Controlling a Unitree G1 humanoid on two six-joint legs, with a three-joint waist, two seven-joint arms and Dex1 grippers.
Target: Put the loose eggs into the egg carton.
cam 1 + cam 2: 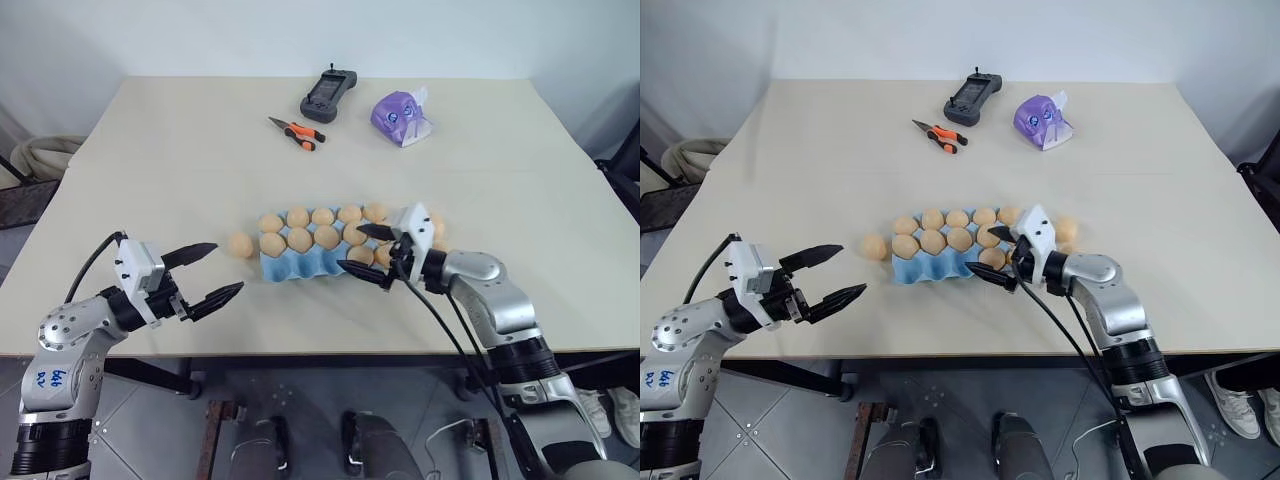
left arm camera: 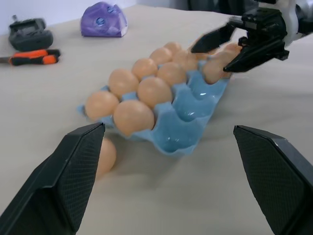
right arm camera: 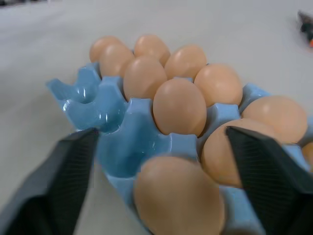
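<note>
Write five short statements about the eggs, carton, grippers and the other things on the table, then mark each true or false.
1. A loose egg lies on the table just off the egg carton, at the end nearer the left gripper. True.
2. The right gripper is shut on an egg. False: its fingers stand open over the carton's eggs.
3. The left gripper is open and holds nothing. True.
4. The pliers lie inside the carton. False: they lie at the table's far side, by the black controller.
5. The carton's near row is full. False: several blue cups are empty.
</note>
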